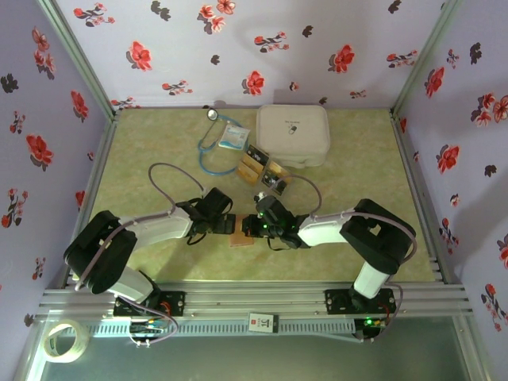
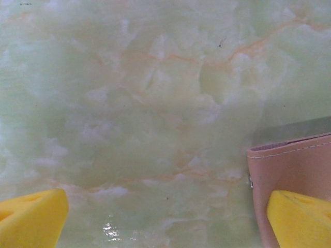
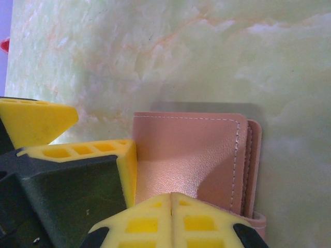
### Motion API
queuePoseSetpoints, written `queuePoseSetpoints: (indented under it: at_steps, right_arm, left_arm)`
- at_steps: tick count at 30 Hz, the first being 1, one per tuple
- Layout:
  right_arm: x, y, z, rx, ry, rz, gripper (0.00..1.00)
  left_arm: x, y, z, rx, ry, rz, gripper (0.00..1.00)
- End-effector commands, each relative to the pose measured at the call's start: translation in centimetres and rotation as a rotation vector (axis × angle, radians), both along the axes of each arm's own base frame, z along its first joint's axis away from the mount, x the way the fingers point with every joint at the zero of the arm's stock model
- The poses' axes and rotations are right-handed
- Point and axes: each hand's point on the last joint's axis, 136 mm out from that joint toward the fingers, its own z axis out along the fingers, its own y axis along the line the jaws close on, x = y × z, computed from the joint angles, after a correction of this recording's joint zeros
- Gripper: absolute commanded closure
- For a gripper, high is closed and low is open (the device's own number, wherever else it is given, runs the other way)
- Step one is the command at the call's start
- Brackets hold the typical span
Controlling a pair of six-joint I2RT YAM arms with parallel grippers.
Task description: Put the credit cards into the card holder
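Observation:
The card holder (image 1: 240,235) lies folded shut on the table between my two grippers; it is pinkish-brown with white stitching (image 3: 191,150). My right gripper (image 1: 254,225) is shut, its joined yellow tips (image 3: 171,199) resting on the holder's cover with nothing between them. My left gripper (image 1: 225,225) is open at the holder's left side. In the left wrist view (image 2: 165,222) one yellow fingertip (image 2: 302,217) sits over the holder's edge (image 2: 289,165), and the other fingertip (image 2: 31,217) is over bare table. The credit cards (image 1: 264,171), black and gold, lie in a loose cluster farther back, beside the white case.
A large white rounded case (image 1: 293,133) stands at the back. Left of it lie a stethoscope (image 1: 210,151) and a white-blue packet (image 1: 232,136). A tape roll (image 1: 65,341) sits off the table at the near left. Floral walls close in three sides.

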Motion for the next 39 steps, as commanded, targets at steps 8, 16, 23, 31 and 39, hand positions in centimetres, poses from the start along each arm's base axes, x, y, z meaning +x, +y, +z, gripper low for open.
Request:
queuePoseSetpoints:
  at_steps: [8,16,23,31,39]
  right_arm:
    - [-3.5,-2.5,-5.4,-0.239,0.067,0.047,1.0]
    - [-4.1,-2.9,-6.3,-0.259,0.083,0.048,1.0]
    - [-6.2,-4.1,-8.8,-0.34,0.123,0.077,1.0]
    - [-6.7,-4.7,-8.8,-0.348,0.121,0.07,1.0]
    - [-2.7,-0.5,-2.0,-0.229,0.013,0.075,0.57]
  left_arm:
    - [-0.9,1.1,-1.4,0.061,0.033,-0.007,0.0]
    - [-1.0,1.1,-1.4,0.063,0.035,-0.007,0.0]
    - [-0.9,1.2,-1.4,0.063,0.034,-0.005,0.0]
    - [-0.8,1.1,-1.2,0.065,0.03,-0.006,0.0]
    - [1.5,1.0,1.4,0.013,-0.019,0.033,0.0]
